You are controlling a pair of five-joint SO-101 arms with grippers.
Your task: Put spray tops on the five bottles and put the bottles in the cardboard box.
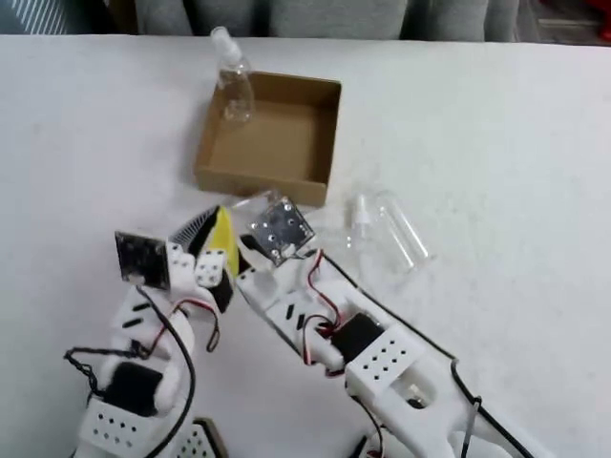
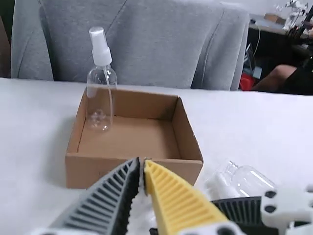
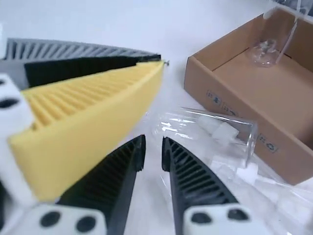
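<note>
Left wrist view: fingers [image 2: 171,196] overlap box [image 2: 88,169] front; chair [image 2: 156,44] behind

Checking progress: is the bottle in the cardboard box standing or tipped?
Upright: the bottle stands in a corner of the box, spray top up.

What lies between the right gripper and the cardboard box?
A clear bottle on its side, between the right gripper and the cardboard box; the right wrist view shows it.

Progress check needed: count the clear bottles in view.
3: upright bottle in the cardboard box; second bottle lying by its front wall; third bottle lying on the table beside it. More may be hidden.
</note>
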